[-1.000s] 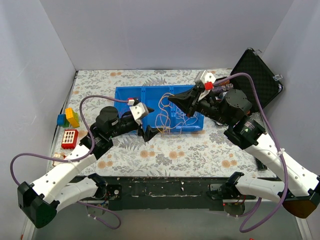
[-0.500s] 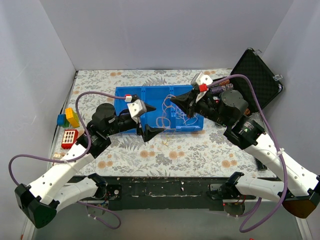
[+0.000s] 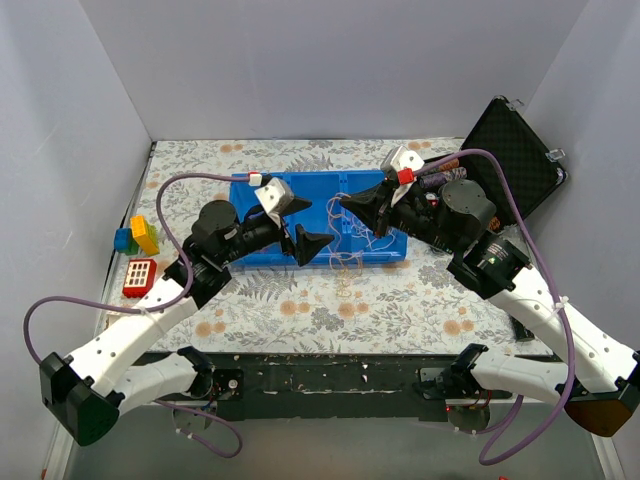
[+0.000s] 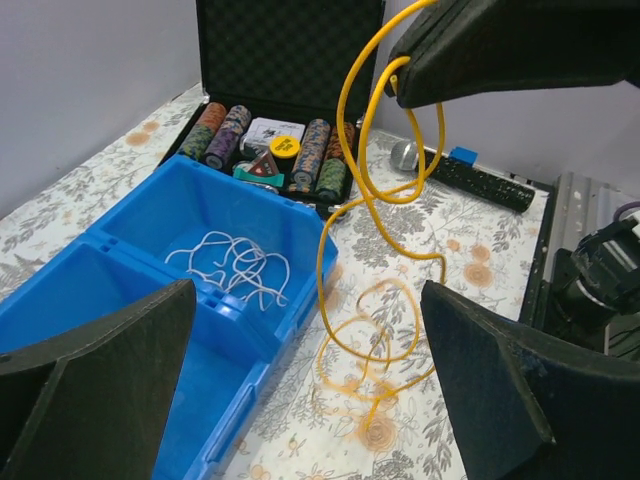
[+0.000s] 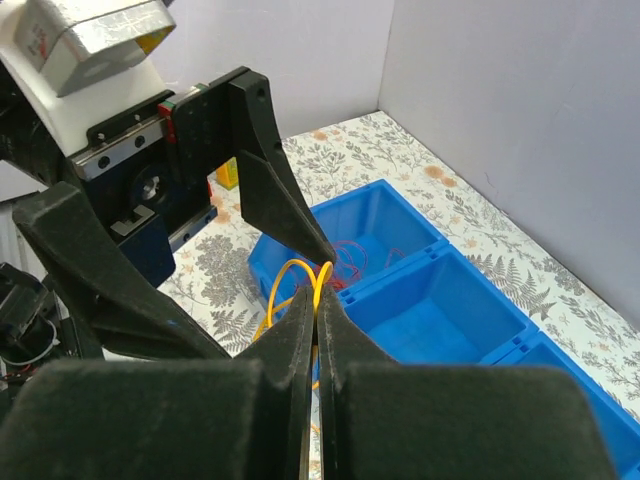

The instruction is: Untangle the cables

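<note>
My right gripper (image 3: pixel 348 203) is shut on a yellow cable (image 5: pixel 290 268), with a loop showing above the pinched jaws (image 5: pixel 318 292). In the left wrist view the yellow cable (image 4: pixel 352 170) hangs from those fingers and runs into orange coils (image 4: pixel 375 350) lying on the flowered mat. My left gripper (image 3: pixel 305 225) is wide open and empty (image 4: pixel 307 292), with the hanging cable between its fingers and not touching them. A white cable (image 4: pixel 230 265) lies in one compartment of the blue bin (image 3: pixel 310 177). A dark red cable (image 5: pixel 372 262) lies in another.
An open black case (image 3: pixel 520 160) holding poker chips (image 4: pixel 265 140) stands at the back right. A black bar (image 4: pixel 480 180) lies on the mat near it. Toy bricks (image 3: pixel 138 236) and a red block (image 3: pixel 140 276) sit at the left edge.
My left gripper has stayed wide open and moved up from the bin's front edge toward the right gripper. My right gripper moved slightly down, still holding the cable.
</note>
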Robot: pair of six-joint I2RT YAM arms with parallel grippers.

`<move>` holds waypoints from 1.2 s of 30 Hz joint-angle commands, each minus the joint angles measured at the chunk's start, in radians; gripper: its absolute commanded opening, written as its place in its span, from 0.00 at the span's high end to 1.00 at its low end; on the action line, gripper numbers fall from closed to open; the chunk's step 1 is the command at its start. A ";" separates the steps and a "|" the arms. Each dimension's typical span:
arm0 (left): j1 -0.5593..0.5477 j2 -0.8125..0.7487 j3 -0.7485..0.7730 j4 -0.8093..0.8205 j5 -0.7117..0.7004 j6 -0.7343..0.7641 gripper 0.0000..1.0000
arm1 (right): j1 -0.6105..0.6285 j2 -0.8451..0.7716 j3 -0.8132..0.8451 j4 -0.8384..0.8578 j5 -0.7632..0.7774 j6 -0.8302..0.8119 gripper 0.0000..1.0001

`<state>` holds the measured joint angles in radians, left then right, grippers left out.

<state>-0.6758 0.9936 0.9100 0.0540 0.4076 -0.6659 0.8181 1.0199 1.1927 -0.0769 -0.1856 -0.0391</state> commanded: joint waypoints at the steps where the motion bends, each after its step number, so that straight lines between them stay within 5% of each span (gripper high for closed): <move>1: 0.001 0.016 0.032 0.064 0.052 -0.109 0.05 | -0.005 -0.018 0.011 0.051 -0.023 0.015 0.99; 8: 0.004 0.025 0.079 0.023 0.290 -0.140 0.06 | -0.005 -0.021 0.002 0.049 -0.018 0.011 0.99; 13: 0.004 0.011 0.069 0.007 0.215 -0.110 0.08 | -0.004 -0.018 0.001 0.055 -0.026 0.011 0.99; 19: 0.004 0.033 0.027 0.113 0.031 -0.132 0.47 | -0.005 -0.011 0.007 0.063 -0.052 0.027 0.99; 27: 0.004 0.062 0.023 0.178 -0.006 -0.204 0.53 | -0.005 -0.015 -0.007 0.063 -0.060 0.031 0.99; 34: 0.004 0.060 0.023 0.159 0.014 -0.184 0.99 | -0.005 -0.015 -0.024 0.068 -0.060 0.057 0.99; 36: 0.004 0.060 0.030 0.149 -0.006 -0.175 1.00 | -0.004 -0.017 -0.033 0.068 -0.061 0.059 0.99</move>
<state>-0.6754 1.0679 0.9356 0.2047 0.4248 -0.8577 0.8181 1.0199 1.1683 -0.0566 -0.2382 0.0013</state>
